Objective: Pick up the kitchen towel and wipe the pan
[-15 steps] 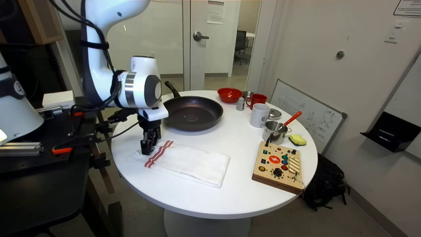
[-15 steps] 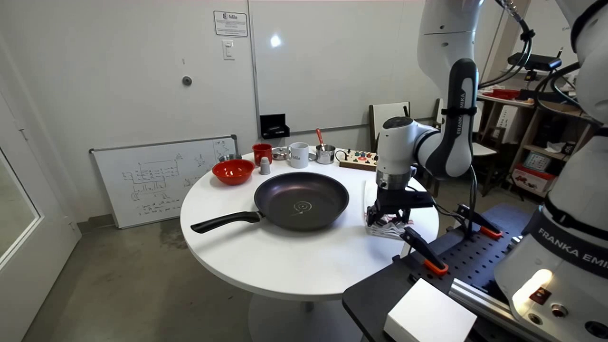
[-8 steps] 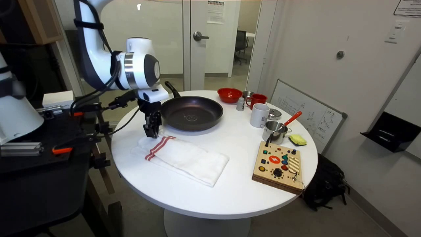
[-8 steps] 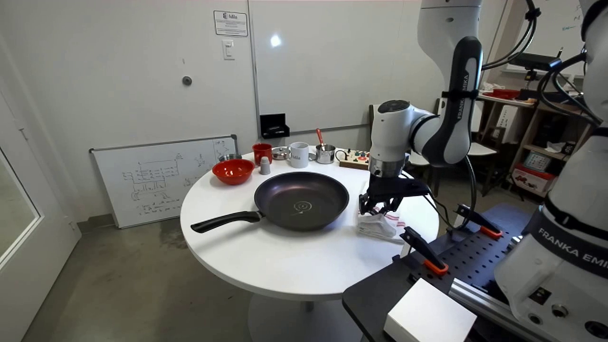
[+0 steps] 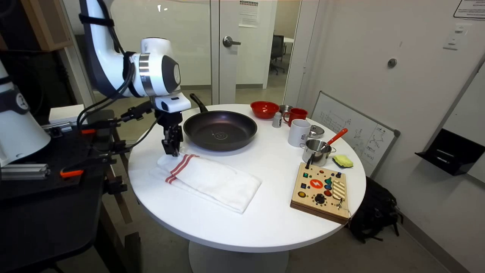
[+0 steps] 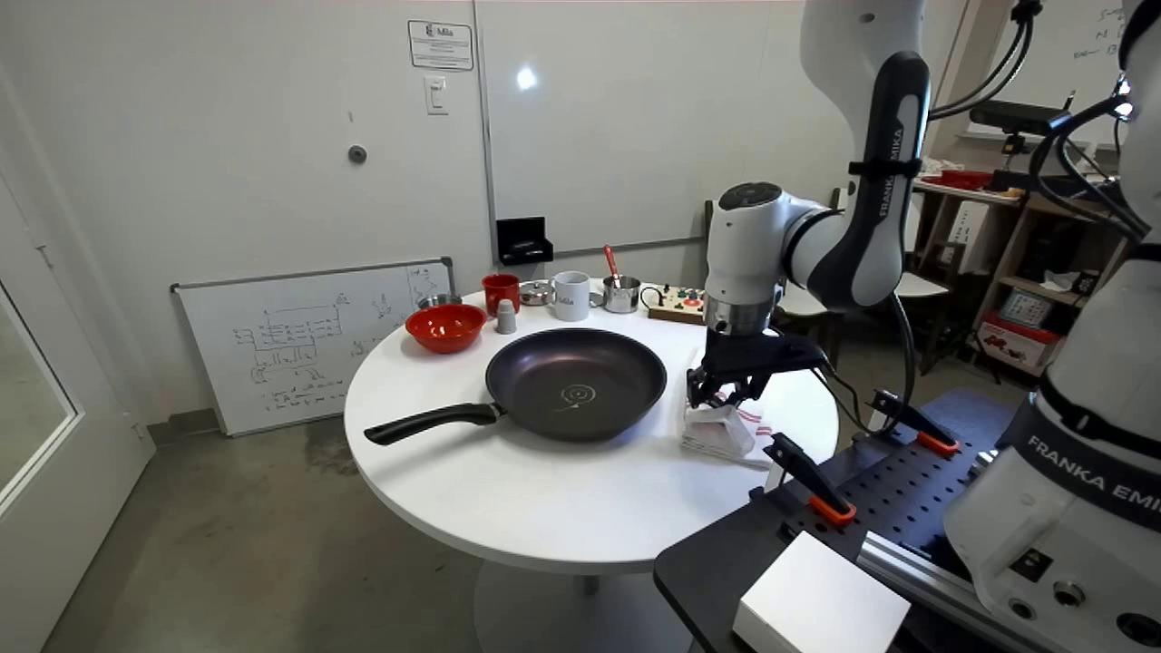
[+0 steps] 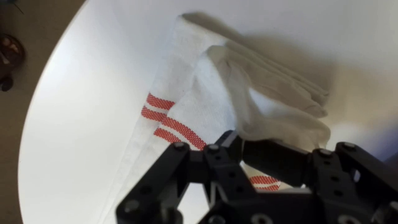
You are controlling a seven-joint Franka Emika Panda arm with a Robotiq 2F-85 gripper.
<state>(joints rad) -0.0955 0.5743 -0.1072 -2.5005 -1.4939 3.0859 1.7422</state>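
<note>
White table [image 5: 273, 163] beneath my gripper [image 7: 242, 147], kitchen towel [image 5: 216, 182] in its pinch.
I grip a raised fold, the rest lying below; the pan [image 6: 580, 390] sits just beside me, so I judge the pick-up begun, the wiping not.

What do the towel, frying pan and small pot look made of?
Towel: matte woven cloth, maybe cotton; textured stripes, soft folds.
Frying pan: likely metal with dark nonstick coating; satin sheen inside.
Small pot: shiny metal, probably stainless steel; bright silvery reflections.
</note>
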